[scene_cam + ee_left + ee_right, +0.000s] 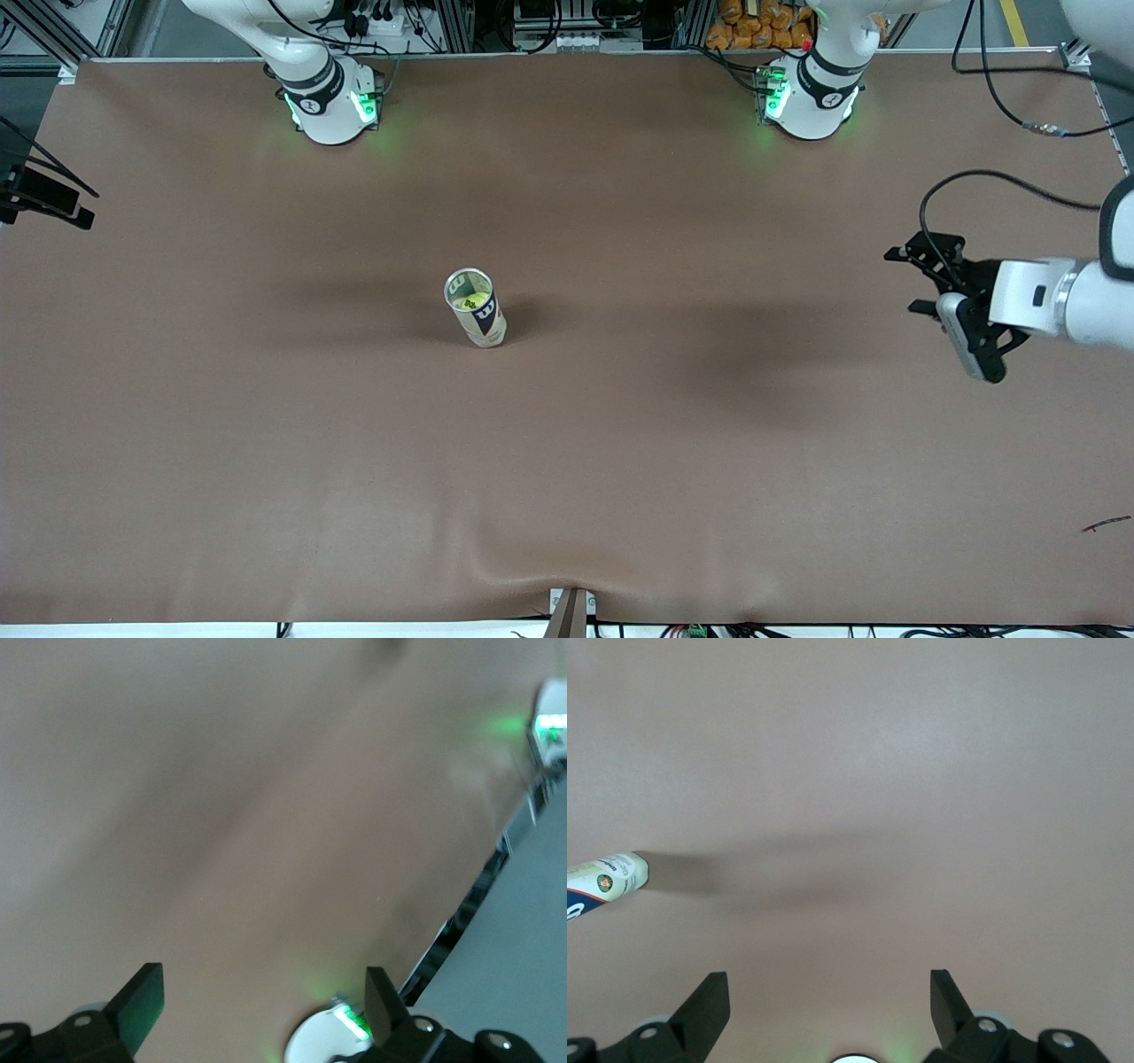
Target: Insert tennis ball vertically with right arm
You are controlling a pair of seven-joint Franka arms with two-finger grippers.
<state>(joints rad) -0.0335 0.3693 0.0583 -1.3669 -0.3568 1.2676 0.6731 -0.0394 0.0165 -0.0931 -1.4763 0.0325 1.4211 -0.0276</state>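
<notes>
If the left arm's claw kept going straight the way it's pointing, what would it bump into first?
Probably just the brown table. The left gripper, its fingers open, points down at bare tabletop. The can with the tennis ball inside stands mid-table, away from that line, though depth is hard to judge.

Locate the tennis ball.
In the front view, the tennis ball sits inside the upright tennis ball can mid-table, slightly toward the right arm's end.

Illumination is even and moderately bright from overhead, with no glare on the brown table (266, 443). Soft, diffuse shadows lie on it beside the can (476, 308) toward the left arm's end. Green indicator lights glow at both arm bases. The left wrist view is motion-blurred throughout; the right wrist view is sharp.
</notes>
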